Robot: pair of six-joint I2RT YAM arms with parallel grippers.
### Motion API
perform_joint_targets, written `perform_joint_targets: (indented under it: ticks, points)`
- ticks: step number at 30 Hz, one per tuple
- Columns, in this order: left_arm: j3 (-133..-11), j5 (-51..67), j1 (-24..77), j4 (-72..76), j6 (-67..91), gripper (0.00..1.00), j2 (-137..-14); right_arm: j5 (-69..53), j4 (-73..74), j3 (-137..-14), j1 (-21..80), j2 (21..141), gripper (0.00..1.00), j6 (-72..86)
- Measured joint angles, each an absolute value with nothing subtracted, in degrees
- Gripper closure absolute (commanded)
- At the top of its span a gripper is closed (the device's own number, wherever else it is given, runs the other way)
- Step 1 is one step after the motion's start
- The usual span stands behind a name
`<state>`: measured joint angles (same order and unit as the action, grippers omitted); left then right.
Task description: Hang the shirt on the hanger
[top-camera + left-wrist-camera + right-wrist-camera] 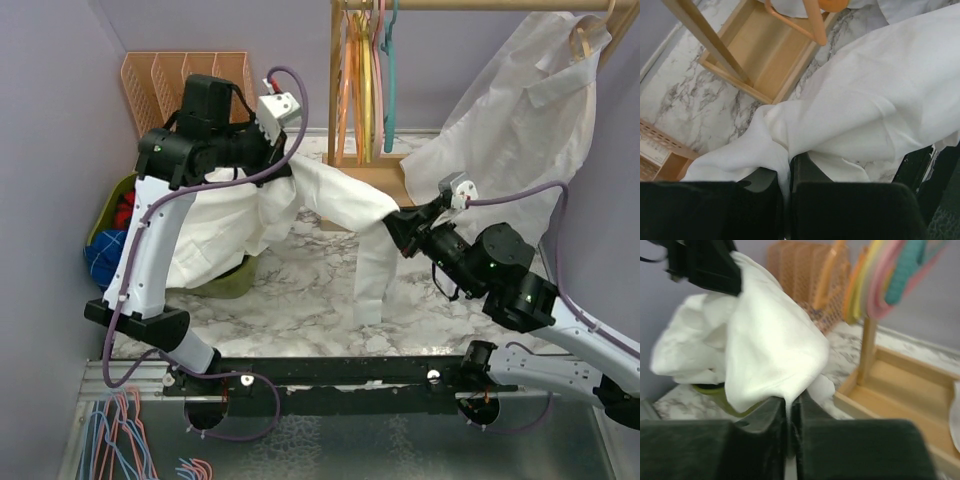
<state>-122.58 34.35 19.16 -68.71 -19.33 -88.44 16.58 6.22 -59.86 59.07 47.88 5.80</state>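
Observation:
The white shirt (330, 195) hangs stretched in the air between my two grippers, above the marble table. My left gripper (285, 155) is shut on it partway along. Bunched fabric (865, 110) runs into the closed left gripper (787, 170). My right gripper (395, 220) is shut on the shirt's right end, and a sleeve (370, 275) dangles below it. In the right wrist view the shirt (765, 340) rises from the pinched right gripper (790, 410). The teal hanger (390, 75) hangs on the wooden rack behind, also seen blurred as the teal hanger (907, 265).
The wooden rack (370, 175) holds orange, yellow and pink hangers (360, 80). Another white shirt (530, 110) on a wooden hanger hangs at the right. A green basket (115, 225) with dark garments stands left, an orange mesh organizer (180, 80) behind it. Spare hangers (120, 440) lie bottom left.

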Motion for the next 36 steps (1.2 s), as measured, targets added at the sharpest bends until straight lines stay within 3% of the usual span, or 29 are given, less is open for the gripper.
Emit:
perform_joint_targets:
  ticks: [2,3,4,7,12,18,21,28,36]
  points:
    - [-121.4,33.6,21.8,-68.5,-19.7,1.0,-89.7,22.3,10.3,-57.2,59.1,46.0,0.17,9.4]
    - [-121.1,33.3,22.9,-68.5,-19.9,1.0,-90.4,24.3,12.1,-56.3,59.1,45.4,0.03,10.6]
    - [-120.9,32.9,23.9,-68.4,-20.0,1.0,-91.4,26.7,14.3,-55.4,59.1,44.6,0.0,12.2]
    - [-120.6,32.1,25.6,-68.2,-20.4,1.0,-94.2,29.6,16.8,-53.7,58.9,42.5,0.0,12.7]
    - [-120.7,30.0,25.5,-68.2,-21.2,1.0,-95.5,21.3,8.4,-51.3,58.9,41.9,0.01,2.9]
    - [-121.0,28.2,25.5,-68.1,-21.6,1.0,-95.3,16.1,-14.3,-40.2,66.7,55.4,0.01,-26.2]
    - [-120.0,27.2,25.5,-68.0,-21.6,1.0,-94.8,12.6,-18.6,-35.1,68.2,62.2,0.0,-37.6]
    - [-118.0,26.6,25.5,-68.2,-21.6,1.0,-94.6,6.0,-30.7,-41.2,69.0,74.6,0.0,-58.2]
    - [-118.0,26.2,25.5,-68.2,-21.6,1.0,-94.6,0.9,-36.4,-49.6,69.5,84.2,0.0,-68.7]
